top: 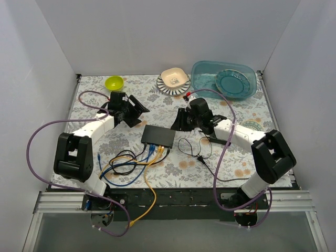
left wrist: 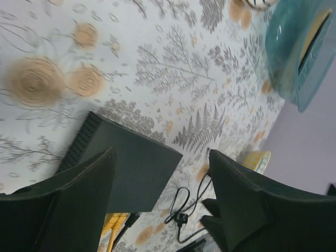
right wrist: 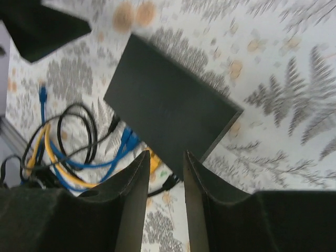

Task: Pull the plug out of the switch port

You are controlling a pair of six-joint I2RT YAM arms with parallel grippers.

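White and black, the left arm point(top: 89, 130) and right arm point(top: 244, 135) both bend inward over the middle of the table. I read this as a two-sided approach: one to steady the box, one to take a plug. The switch point(top: 158, 136) lies flat at the centre between the two grippers, its socket edge turned toward the arm bases so the cords spill to the near side.

The left gripper point(top: 139, 112) hangs above and to the far left of it. Its fingers point(left wrist: 79, 205) are spread wide and empty and frame the box's top in the wrist view, probably lining up to brace it. The right gripper point(top: 179, 123) hovers by the far right corner, its fingers point(right wrist: 128, 205) drawn close with only a slim gap and nothing in it.

At the socket edge the blue plugs point(right wrist: 127, 140) and what looks like a yellow plug point(right wrist: 153, 163) sit in their ports, so no pull has begun.

Plain pale walls point(top: 157, 31) box the table in on three sides. The tablecloth point(top: 226, 170) is printed with grey ferns and orange blooms. Along its far edge stand a teal tub point(top: 205, 71) holding a teal plate point(top: 233, 84), a striped plate point(top: 163, 87) under a cream bowl point(top: 174, 77), and a lime bowl point(top: 114, 82), all well apart from the work.
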